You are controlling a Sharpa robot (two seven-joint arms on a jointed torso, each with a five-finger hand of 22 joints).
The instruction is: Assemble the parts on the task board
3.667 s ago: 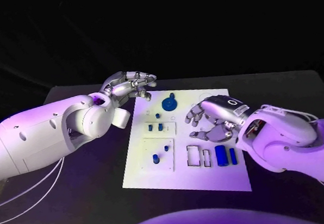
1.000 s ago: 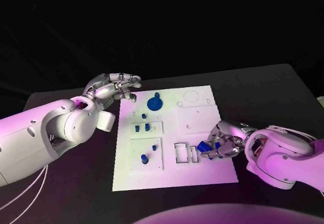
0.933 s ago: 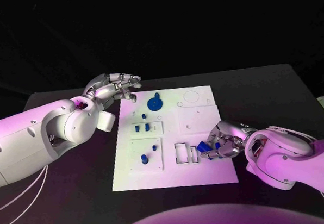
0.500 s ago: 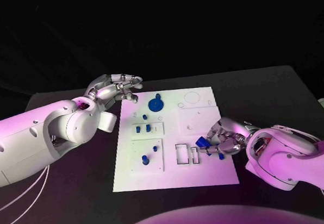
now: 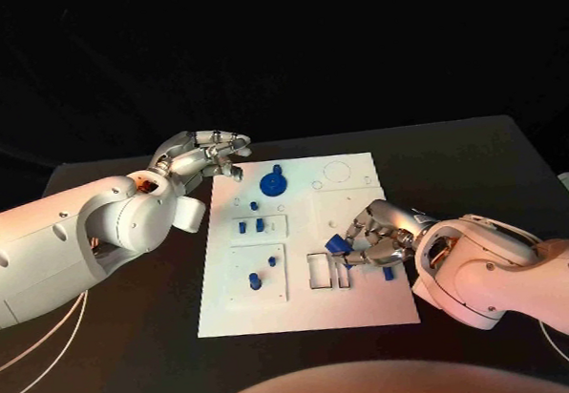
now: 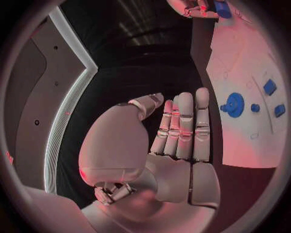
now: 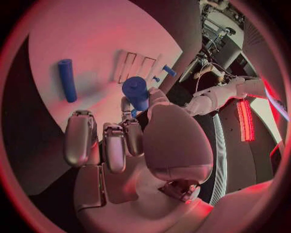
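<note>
**Right hand holds a blue cylinder over the board's slots**

From the head camera I see the white task board (image 5: 365,298) lying in the middle of the black table (image 5: 137,357). My right hand (image 5: 373,241) is over the board's near right part, its fingers closed around a short blue cylinder (image 5: 334,245). The right wrist camera shows that cylinder (image 7: 137,92) pinched between the thumb and a finger, held above the board beside a set of narrow rectangular slots (image 7: 135,67). A second, thinner blue cylinder (image 7: 67,80) lies flat on the board, apart from the hand; in the head view it sits just right of the slots (image 5: 388,274).

My left hand (image 5: 205,155) hovers off the board's far left corner. The left wrist camera shows its fingers (image 6: 185,125) straight and side by side, the thumb alongside, with nothing in them.

Other blue parts stay on the board: a round disc with a knob (image 5: 273,181) near the far edge, two small blocks (image 5: 252,226) on a rectangular plate below it, and two small peg pieces on the larger plate nearer me.
</note>
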